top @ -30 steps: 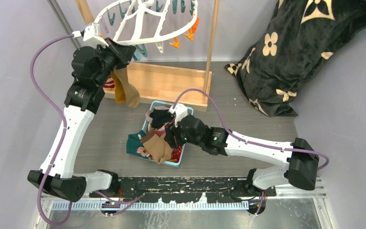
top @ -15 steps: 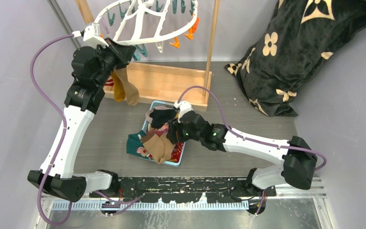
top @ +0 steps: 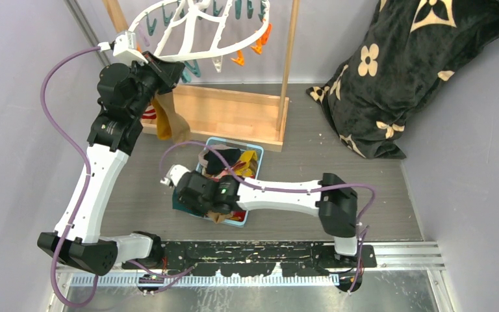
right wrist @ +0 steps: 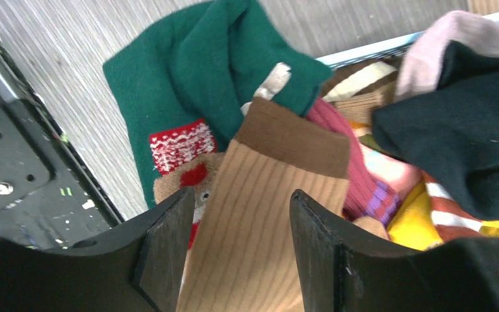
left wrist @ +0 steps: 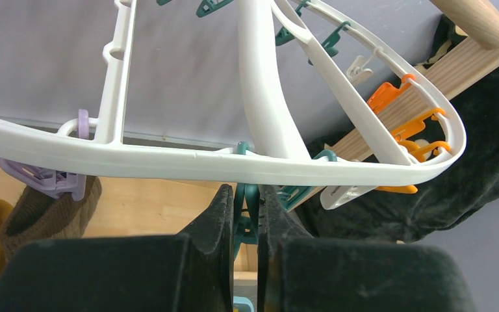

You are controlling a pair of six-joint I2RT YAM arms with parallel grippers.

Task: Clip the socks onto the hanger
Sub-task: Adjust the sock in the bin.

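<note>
The white oval hanger hangs at the back left, with teal and orange clips round its rim. My left gripper is shut on a teal clip just under the rim. Mustard and tan-brown socks hang below it; the brown sock is held by a lilac clip. My right gripper is open, its jaws on either side of a tan ribbed sock without closing on it. This sock lies on the sock pile in the blue basket. A green sock and a black sock lie beside it.
The blue basket sits on the grey table in front of the light wooden stand frame. A large black flower-patterned blanket is heaped at the back right. Grey walls close in on the left and right.
My right arm has swung left across the basket; its wrist is now over the basket's near left side above the tan sock. The left arm has not moved.
</note>
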